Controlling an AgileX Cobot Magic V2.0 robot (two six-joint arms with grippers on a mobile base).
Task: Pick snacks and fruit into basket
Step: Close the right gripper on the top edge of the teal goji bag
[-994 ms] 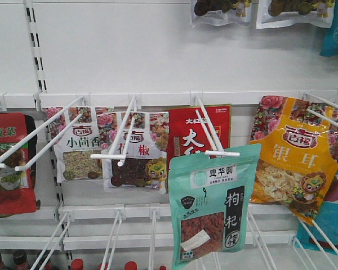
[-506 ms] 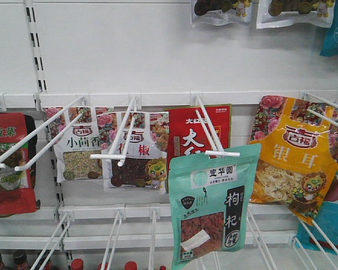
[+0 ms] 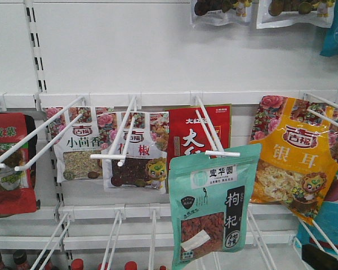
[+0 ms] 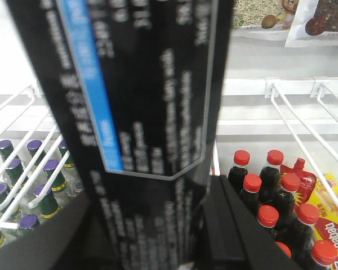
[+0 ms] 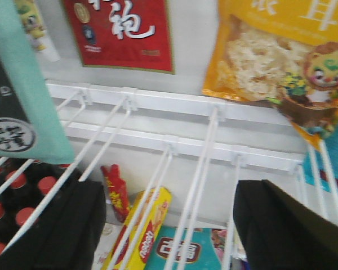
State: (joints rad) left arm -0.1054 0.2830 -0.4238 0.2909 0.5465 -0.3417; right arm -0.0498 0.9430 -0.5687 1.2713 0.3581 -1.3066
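A mint-green snack pouch (image 3: 214, 202) with a black label strip and a window of red berries hangs at the tip of a white hook; its edge shows at the upper left of the right wrist view (image 5: 22, 84). My right gripper (image 5: 169, 236) is open and empty, low and to the right of that pouch, with hook wires between its fingers; its dark tip shows at the front view's bottom right (image 3: 327, 256). My left gripper (image 4: 152, 236) is shut on a black printed pack (image 4: 152, 101) with a blue stripe. No fruit or basket is in view.
Other pouches hang on the pegboard: yellow (image 3: 296, 157), red (image 3: 194, 132) and two white ones (image 3: 79, 143). White hook wires (image 5: 203, 169) jut forward. Red-capped dark bottles (image 4: 270, 197) and purple-capped bottles (image 4: 22, 185) stand on the shelf below. A yellow packet (image 5: 143, 230) lies below.
A dark gripper tip has come into the front view's bottom right corner. The hanging pouches have not moved.
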